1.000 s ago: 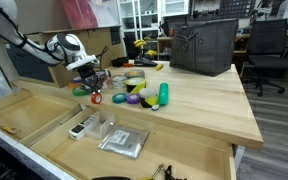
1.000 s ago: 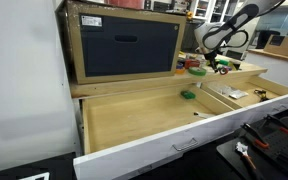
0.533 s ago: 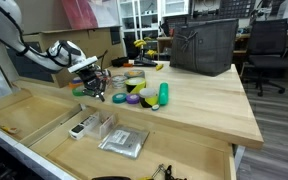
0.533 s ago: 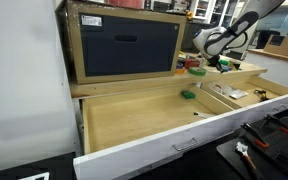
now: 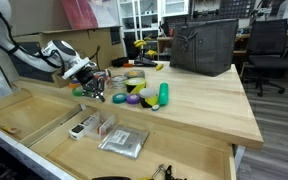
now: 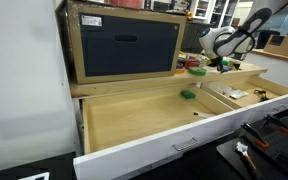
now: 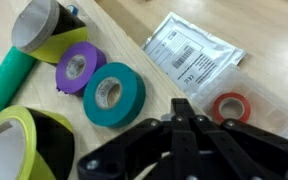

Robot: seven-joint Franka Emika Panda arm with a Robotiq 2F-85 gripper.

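Wooden workbench [image 5: 204,105] is recorded across the centre of an exterior view. Its wide drawer [image 6: 134,118] is pulled out and fills the lower half of an exterior view. A dark bin [image 5: 204,45] is set at the upper right of the bench top.

The gripper [image 7: 181,104] is seen coming in from the bottom edge of the wrist view. Its black fingers are pressed together at the tips, and nothing is clamped between them. In an exterior view the gripper [image 5: 92,86] is placed at the left of the frame, above a cluster of tape rolls.

A labelled plastic bag [image 7: 192,52] is noted at the upper right of the wrist view. A yellow-and-black tape roll [image 7: 9,150] is cut off by the lower left corner. The teal tape roll [image 7: 112,95] is laid flat at centre, just up and left of the fingertips. A purple tape roll [image 7: 79,67] is found just beside it, further up and left. A red tape roll [image 7: 231,106] is seen right of the fingertips; it rests in a clear plastic box.
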